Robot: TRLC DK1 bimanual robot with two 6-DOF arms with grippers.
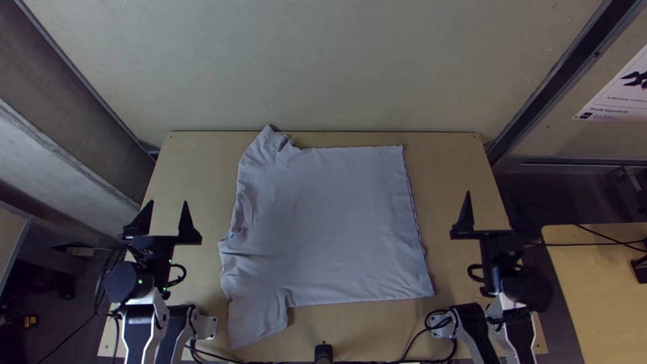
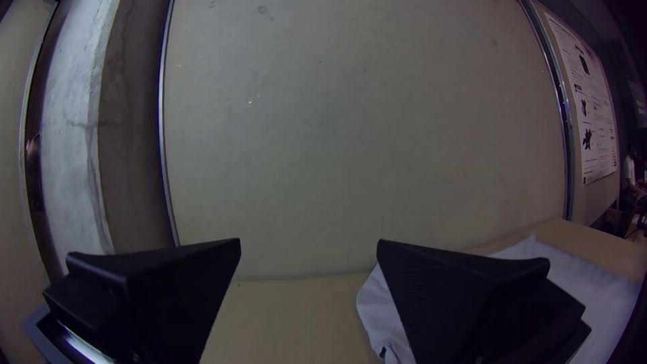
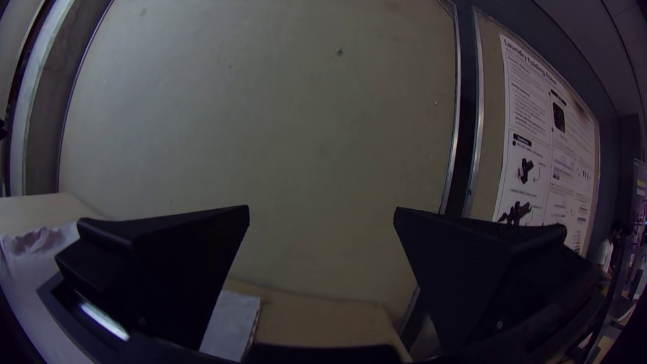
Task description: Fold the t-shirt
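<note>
- Hanging released, with its fingers wide apart and nothing between them, the left gripper (image 1: pixel 168 203) is moving at the lower left of the top view, just beside the shirt.
- The right gripper (image 3: pixel 322 208) is also spreading its fingers, gripping nothing, and is moving at the lower right of the top view.
- Between them, the t-shirt (image 1: pixel 337 222) is lying spread in the middle of the frame, its hem (image 1: pixel 418 222) facing right.
- One sleeve (image 1: pixel 259 323) is pointing to the lower left; the other (image 1: pixel 267 145) is crumpling at the upper left, and wrinkles are running down the left edge.
- No fold is showing, so the job is seemingly standing at its start: both sleeves and the body are needing folding, perhaps some smoothing too.
- Around the shirt, the wooden table (image 1: pixel 195 158) is showing.
- Farther out, at the upper right, a poster (image 1: pixel 620 101) is carrying printed lines and a dark picture.
</note>
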